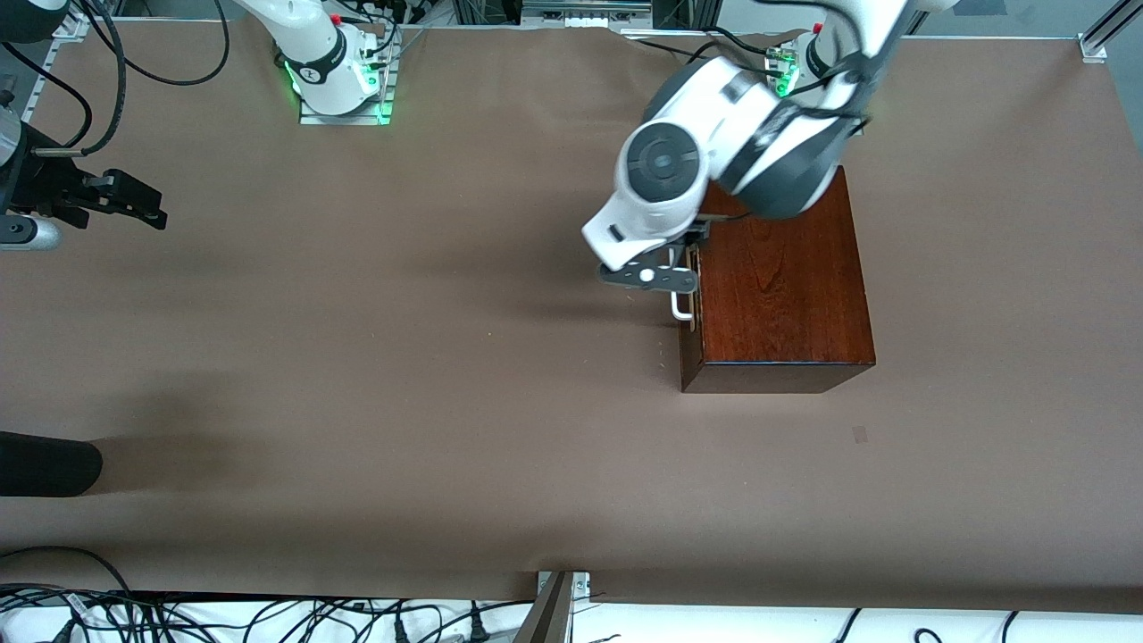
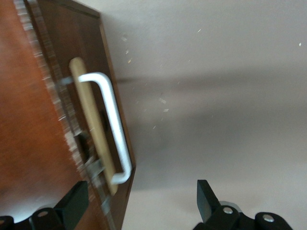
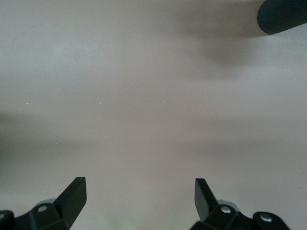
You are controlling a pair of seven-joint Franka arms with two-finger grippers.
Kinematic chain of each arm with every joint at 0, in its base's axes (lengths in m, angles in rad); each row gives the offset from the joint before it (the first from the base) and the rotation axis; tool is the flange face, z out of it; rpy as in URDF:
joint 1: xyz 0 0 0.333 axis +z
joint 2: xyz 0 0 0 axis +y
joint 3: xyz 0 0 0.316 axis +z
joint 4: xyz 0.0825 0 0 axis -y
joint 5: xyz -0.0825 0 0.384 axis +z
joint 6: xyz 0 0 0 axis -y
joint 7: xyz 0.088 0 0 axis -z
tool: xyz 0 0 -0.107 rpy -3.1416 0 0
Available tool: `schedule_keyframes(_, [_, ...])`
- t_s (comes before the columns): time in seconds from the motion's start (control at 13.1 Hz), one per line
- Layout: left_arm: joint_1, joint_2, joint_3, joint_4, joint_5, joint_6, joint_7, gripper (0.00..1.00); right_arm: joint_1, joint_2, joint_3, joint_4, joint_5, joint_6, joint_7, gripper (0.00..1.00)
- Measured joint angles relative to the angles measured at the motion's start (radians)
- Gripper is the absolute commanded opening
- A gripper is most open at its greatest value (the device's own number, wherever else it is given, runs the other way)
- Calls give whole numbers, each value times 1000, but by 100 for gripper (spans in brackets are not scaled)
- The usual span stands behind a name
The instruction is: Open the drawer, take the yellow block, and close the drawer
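Note:
The glossy mahogany box [image 1: 786, 286] stands toward the left arm's end of the table. The drawer [image 1: 689, 304] is shut, its front turned toward the right arm's end. Its white bar handle [image 1: 680, 308] and brass plate [image 2: 91, 124] show clearly in the left wrist view, the handle [image 2: 112, 127] in front of the plate. My left gripper [image 1: 689, 259] is open and just above the drawer front, one finger [image 2: 74, 203] over the box top and the other [image 2: 206, 199] over the table, clear of the handle. My right gripper [image 1: 159, 207] waits open over the table at the right arm's end. The yellow block is hidden.
A black rounded object [image 1: 45, 464] lies at the table edge at the right arm's end, nearer to the front camera; it also shows in the right wrist view [image 3: 283, 17]. Cables run along the table's near edge. The brown table cover [image 1: 402, 357] spreads wide beside the box.

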Motion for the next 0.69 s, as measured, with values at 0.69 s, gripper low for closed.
schedule_keyframes(0.69, [-106,130,0,-26,240,9,-107,100,-2,1,-5,0,0,0,0,100])
